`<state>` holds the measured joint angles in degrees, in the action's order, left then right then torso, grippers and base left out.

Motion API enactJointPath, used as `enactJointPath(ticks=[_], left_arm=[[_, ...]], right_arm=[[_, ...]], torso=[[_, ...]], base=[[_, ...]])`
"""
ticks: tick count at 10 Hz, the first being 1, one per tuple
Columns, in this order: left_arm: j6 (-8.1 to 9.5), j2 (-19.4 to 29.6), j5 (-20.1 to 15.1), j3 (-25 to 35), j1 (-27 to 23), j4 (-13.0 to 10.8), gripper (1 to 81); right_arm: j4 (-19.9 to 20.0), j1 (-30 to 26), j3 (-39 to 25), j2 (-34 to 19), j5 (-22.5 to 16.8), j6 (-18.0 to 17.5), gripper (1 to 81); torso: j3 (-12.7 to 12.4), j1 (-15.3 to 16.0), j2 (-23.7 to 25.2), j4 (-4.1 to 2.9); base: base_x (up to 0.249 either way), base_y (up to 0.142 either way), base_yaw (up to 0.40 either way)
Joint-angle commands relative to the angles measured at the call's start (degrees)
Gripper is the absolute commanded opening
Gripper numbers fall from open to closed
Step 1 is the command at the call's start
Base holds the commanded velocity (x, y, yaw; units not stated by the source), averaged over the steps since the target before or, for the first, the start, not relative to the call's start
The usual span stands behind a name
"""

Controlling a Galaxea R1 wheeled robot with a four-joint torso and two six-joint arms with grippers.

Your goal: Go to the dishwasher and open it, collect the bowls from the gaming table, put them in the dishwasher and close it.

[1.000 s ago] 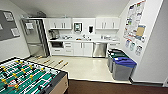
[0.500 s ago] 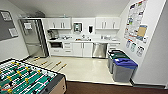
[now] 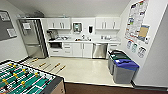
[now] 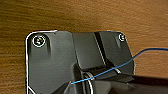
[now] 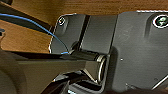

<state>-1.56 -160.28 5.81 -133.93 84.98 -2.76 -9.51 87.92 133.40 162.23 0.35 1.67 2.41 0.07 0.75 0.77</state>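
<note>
Gripper state I cannot tell for either arm: both wrist views show the robot's own dark plate above a brown wooden floor (image 4: 82, 15). From the head view, the dishwasher (image 3: 99, 50) stands closed under the counter (image 3: 82, 40) at the far wall, between white cabinets (image 3: 77, 49) and three bins (image 3: 122, 66). A wide pale floor (image 3: 82, 68) lies open before it. A foosball table (image 3: 25, 81) takes the near left corner, a refrigerator (image 3: 32, 38) the far left.

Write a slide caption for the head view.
Kitchenette ahead: closed steel dishwasher under the counter, bins right, foosball table near left.
</note>
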Motion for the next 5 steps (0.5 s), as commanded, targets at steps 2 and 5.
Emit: enactJointPath(ticks=[2, 5], left_arm=[[-0.46, 0.84, -2.83, 0.68, -2.76, -0.58, 81.1], [-0.46, 0.75, -2.83, 0.68, -2.75, -0.59, 81.1]], right_arm=[[0.28, -2.70, -0.87, -0.48, -2.99, 0.26, 81.1], [0.28, -2.70, -0.87, -0.48, -2.99, 0.26, 81.1]], torso=[[0.00, 0.00, 0.00, 0.00], [0.00, 0.00, 0.00, 0.00]], base=[[0.120, 0.000, 0.000], [0.127, 0.000, 0.000]])
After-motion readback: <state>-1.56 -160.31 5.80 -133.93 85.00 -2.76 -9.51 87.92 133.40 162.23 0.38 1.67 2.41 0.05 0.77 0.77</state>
